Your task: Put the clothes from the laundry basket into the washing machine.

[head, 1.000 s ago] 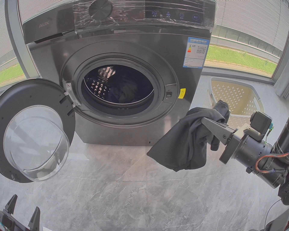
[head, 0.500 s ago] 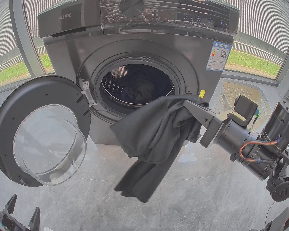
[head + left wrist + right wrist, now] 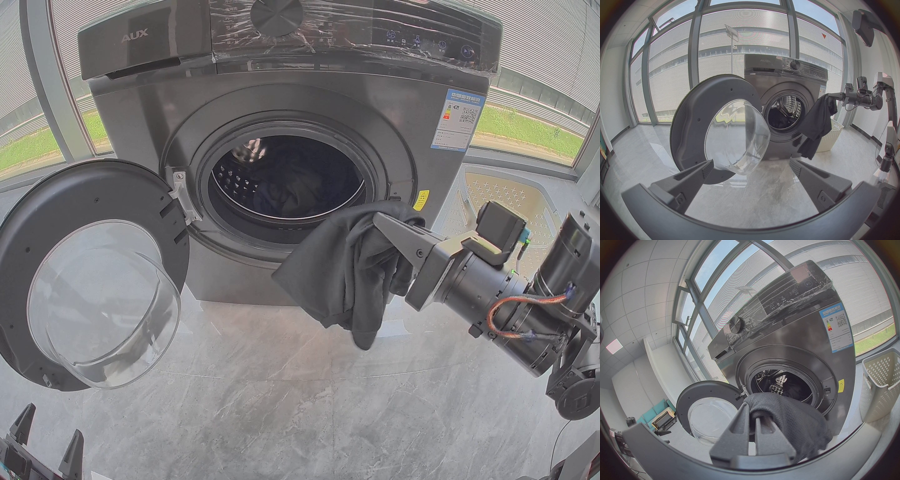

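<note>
My right gripper (image 3: 382, 223) is shut on a dark grey garment (image 3: 340, 269) that hangs in front of the washing machine (image 3: 300, 94), just below and right of the open drum (image 3: 284, 178). Dark clothes lie inside the drum. In the right wrist view the fingers (image 3: 742, 424) pinch the garment (image 3: 793, 424) before the drum (image 3: 784, 385). The beige laundry basket (image 3: 519, 206) stands right of the machine, behind the right arm. My left gripper (image 3: 750, 170) is open, low at the near left (image 3: 47, 431), holding nothing. In the left wrist view the garment (image 3: 815, 123) dangles from the right gripper (image 3: 831, 96).
The round door (image 3: 87, 275) with its clear bowl (image 3: 103, 300) is swung open to the left of the drum. Glass walls stand behind and beside the machine. Grey tiled floor (image 3: 281, 400) lies free in front.
The right gripper has carried the garment leftward from over the basket to the drum's lower right edge. The cloth swung out and has now gathered closer under the gripper. The head view shifted too.
</note>
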You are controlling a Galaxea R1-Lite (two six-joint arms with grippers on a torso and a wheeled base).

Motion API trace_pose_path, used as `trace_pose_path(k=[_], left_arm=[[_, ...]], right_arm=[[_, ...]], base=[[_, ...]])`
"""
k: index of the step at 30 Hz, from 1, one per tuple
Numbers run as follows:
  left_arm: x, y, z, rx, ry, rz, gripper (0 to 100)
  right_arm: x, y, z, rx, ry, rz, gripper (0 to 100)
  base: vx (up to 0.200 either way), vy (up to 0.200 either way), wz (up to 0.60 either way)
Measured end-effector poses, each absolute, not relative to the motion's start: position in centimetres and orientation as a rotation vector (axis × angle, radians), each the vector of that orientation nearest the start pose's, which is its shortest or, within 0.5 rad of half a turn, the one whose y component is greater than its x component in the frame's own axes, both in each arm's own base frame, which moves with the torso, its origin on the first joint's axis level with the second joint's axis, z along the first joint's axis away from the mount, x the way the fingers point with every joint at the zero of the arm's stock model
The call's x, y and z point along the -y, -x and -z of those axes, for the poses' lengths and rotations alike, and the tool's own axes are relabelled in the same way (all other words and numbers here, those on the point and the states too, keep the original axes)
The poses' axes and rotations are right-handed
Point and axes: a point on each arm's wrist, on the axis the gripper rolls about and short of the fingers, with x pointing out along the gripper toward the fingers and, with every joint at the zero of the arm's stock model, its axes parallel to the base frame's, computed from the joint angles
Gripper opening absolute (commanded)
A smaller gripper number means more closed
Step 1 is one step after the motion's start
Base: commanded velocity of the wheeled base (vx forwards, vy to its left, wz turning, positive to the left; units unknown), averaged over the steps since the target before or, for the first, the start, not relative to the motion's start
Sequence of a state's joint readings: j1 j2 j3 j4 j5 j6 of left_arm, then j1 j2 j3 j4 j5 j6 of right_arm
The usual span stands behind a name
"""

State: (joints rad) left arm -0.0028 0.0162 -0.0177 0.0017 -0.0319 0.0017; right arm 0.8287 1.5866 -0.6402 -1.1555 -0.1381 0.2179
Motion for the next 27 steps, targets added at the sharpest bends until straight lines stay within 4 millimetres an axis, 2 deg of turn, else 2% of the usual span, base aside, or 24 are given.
trace_pose_path(k=[8,11,17,21,27], left_arm=[[0.0,2.4,-8.7,0.039,-0.012,0.013,100],[0.1,3.0,-10.6,0.11,-0.004,0.041,100],[0.4,4.1,-15.7,0.218,-0.021,0.179,100],[0.6,2.5,-17.5,0.174,-0.043,0.274,100],[0.9,-2.0,-18.3,0.022,-0.046,0.4,100]], right_arm=[[-20.5,-18.9,-22.2,0.133,-0.321,-0.716,0],[-20.8,-19.2,-22.2,0.141,-0.329,-0.713,0],[-21.9,-19.7,-23.1,0.173,-0.382,-0.703,0],[-22.7,-20.0,-23.7,0.196,-0.419,-0.7,0],[-23.5,-20.4,-24.2,0.214,-0.45,-0.7,0]], base=[[0.0,0.0,0.0],[0.0,0.0,0.0],[0.0,0.0,0.0],[0.0,0.0,0.0],[0.0,0.0,0.0]])
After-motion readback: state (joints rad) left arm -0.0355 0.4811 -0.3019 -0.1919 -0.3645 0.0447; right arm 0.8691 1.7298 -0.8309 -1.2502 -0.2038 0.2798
